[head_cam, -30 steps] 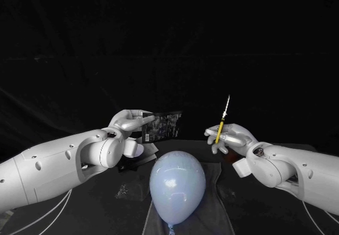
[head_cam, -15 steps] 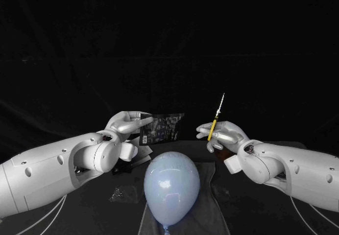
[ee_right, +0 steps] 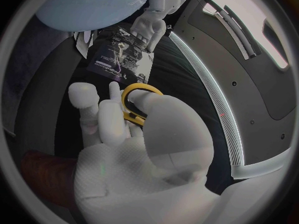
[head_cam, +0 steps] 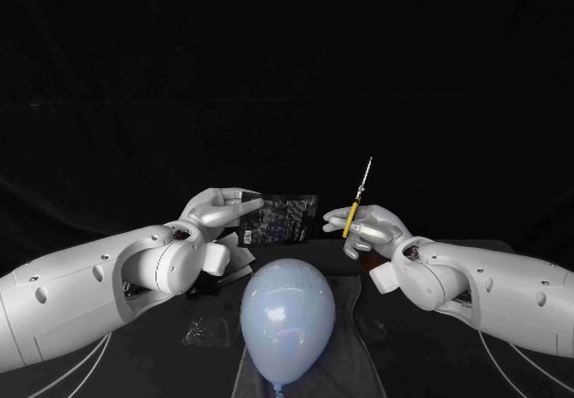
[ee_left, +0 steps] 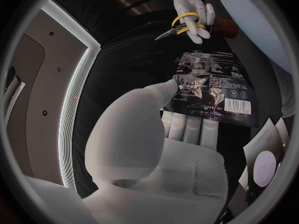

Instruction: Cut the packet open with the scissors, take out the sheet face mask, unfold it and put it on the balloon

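Right hand (head_cam: 365,228) with the scissors (head_cam: 357,199) has moved in toward the packet (head_cam: 278,220); gap is narrower than a second ago.

Head view: left hand (head_cam: 221,207) holds the packet by one edge, above and beyond the balloon (head_cam: 287,319). Packet is a flat, dark, glossy rectangle with printed text, contents hidden. Right fingers are part open, loosely through the yellow scissor handles, with the thin metal blades together, pointing up, just beside the packet and not touching it. Balloon is pale blue, smooth, egg-shaped, lying on the tabletop (head_cam: 192,365).

Left wrist view: left hand (ee_left: 156,134) has its thumb on the printed face of the packet (ee_left: 209,92) and fingers behind. Beyond it, the right hand (ee_left: 190,10) holds the scissors (ee_left: 181,27).

Right wrist view: right hand (ee_right: 124,149) has a finger through the yellow loop of the scissors (ee_right: 140,97). Packet (ee_right: 121,59) is in the left hand (ee_right: 149,30), near the balloon (ee_right: 93,5).
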`<state>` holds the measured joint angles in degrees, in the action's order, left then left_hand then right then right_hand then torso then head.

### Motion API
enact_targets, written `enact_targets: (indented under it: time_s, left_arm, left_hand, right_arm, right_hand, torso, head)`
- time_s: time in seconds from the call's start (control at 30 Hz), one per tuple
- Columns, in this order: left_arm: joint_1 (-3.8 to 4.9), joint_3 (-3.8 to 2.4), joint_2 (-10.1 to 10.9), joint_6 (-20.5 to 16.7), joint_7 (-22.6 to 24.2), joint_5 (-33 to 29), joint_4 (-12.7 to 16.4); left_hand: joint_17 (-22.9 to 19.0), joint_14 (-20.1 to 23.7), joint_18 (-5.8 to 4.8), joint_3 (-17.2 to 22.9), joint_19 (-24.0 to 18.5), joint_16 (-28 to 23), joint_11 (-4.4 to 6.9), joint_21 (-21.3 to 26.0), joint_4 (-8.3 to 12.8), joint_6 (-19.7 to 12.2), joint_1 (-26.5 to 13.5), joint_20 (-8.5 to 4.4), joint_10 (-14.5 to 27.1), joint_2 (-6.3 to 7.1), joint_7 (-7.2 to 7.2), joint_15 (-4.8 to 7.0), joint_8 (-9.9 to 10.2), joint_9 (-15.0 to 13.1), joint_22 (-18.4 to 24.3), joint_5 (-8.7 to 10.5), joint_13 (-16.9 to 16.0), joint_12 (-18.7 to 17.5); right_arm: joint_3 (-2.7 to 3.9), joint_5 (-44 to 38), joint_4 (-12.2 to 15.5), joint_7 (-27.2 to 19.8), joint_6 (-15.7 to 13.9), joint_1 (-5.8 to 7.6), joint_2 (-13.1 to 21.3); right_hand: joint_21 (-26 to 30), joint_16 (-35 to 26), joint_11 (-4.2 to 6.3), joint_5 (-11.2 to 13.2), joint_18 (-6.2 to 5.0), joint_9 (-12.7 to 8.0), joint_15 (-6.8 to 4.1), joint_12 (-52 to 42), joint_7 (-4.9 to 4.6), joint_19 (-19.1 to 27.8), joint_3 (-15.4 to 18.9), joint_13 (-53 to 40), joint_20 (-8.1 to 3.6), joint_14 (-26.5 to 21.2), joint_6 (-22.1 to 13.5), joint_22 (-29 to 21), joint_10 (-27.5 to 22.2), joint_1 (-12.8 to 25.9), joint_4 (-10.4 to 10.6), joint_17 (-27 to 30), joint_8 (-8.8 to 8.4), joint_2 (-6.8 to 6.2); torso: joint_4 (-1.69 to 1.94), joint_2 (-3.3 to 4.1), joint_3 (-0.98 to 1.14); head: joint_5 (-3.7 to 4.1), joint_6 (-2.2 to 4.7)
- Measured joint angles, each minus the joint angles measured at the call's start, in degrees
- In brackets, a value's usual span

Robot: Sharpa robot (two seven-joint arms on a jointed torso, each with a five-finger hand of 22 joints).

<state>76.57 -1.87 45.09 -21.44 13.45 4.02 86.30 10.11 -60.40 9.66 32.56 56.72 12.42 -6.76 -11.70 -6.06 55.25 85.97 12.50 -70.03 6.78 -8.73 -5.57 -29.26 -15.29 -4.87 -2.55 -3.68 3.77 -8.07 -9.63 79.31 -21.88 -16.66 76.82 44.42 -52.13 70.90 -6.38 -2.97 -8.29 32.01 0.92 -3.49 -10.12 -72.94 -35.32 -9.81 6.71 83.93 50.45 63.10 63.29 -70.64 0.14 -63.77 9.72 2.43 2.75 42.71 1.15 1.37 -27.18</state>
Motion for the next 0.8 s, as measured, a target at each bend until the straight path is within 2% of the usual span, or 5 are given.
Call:
enact_targets:
  time_s: [0.13,0.3,0.53,0.7,0.8]
  left_arm:
    - [0.40,-0.04,0.0,0.2,0.0,0.0,0.3]
    - [0.81,-0.08,-0.2,0.4,0.1,0.0,0.5]
    - [0.98,-0.09,-0.6,0.5,0.2,0.0,0.5]
    - [1.00,-0.10,-0.7,0.5,0.2,0.0,0.7]
    - [1.01,-0.16,-0.7,0.5,0.2,0.0,0.9]
  left_hand:
    - [0.0,0.0,-0.01,0.0,0.0,0.0,0.00,0.0,0.0,0.0,0.0,0.00,0.0,0.00,0.00,0.00,0.0,0.0,0.0,0.00,0.0,0.0]
    - [0.0,0.0,-0.01,-0.2,0.0,0.0,0.00,0.0,0.1,0.0,0.0,0.00,0.0,0.00,0.01,0.00,0.0,0.0,0.1,0.00,0.0,0.0]
    - [0.0,0.0,-0.02,-0.2,0.0,0.0,0.00,0.0,0.1,-0.1,0.0,0.00,0.0,0.01,0.11,0.00,0.0,0.0,0.1,0.00,0.0,0.0]
    - [0.0,0.0,-0.34,-0.2,0.0,0.0,0.00,0.0,0.1,-0.1,0.0,0.00,0.0,0.02,0.12,0.00,0.0,0.0,0.1,0.00,0.0,0.0]
    - [0.0,0.0,0.13,-0.2,0.0,0.0,0.00,0.0,0.1,-0.1,0.0,0.00,0.0,0.04,0.13,0.00,0.0,0.0,0.1,0.01,0.0,0.0]
  right_arm:
    - [0.00,0.3,0.0,-0.2,0.0,-0.02,-0.1]
    - [0.00,0.5,0.0,-0.4,0.0,-0.05,-0.3]
    - [0.00,0.8,0.2,-0.5,-0.1,-0.09,-0.6]
    - [0.00,0.8,0.2,-0.6,-0.2,-0.11,-0.7]
    - [0.00,0.9,0.1,-0.6,-0.5,-0.12,-0.8]
  right_hand:
    - [-0.3,0.3,-0.20,0.0,0.03,-0.2,0.00,0.0,0.00,0.0,0.2,1.4,0.05,0.0,0.0,0.5,-0.6,0.2,-0.7,-0.4,-0.23,-0.81]
    - [-0.6,0.3,-0.64,0.0,0.33,-0.7,0.42,0.0,-0.58,0.0,0.7,3.1,0.08,0.0,-0.9,0.7,-2.2,0.4,-1.2,-0.5,-1.02,-2.13]
    - [-0.6,0.3,-1.35,0.0,0.37,-1.8,0.93,0.0,-1.16,0.6,1.5,5.5,0.70,0.1,-3.1,0.8,-5.4,0.0,-2.4,-0.1,-2.81,-4.00]
    - [-0.3,0.3,-1.71,0.0,0.39,-2.6,1.33,0.0,-1.61,1.1,2.2,6.2,1.23,0.1,-4.3,0.5,-7.0,-0.2,-3.1,0.4,-3.86,-4.63]
    - [-0.1,0.3,-1.72,0.0,0.40,-3.0,1.54,0.0,-1.55,1.2,2.6,6.3,1.32,-0.1,-5.0,0.4,-7.6,-0.3,-3.6,0.5,-4.32,-5.25]
  torso:
    - [0.00,0.01,-0.02]
    - [0.01,0.01,-0.03]
    - [0.01,0.03,-0.03]
    - [0.01,0.06,-0.03]
    - [0.01,0.06,-0.05]
  head:
    - [0.12,0.05]
    - [0.15,0.09]
    - [0.20,0.14]
    - [0.27,0.14]
    - [0.32,0.14]
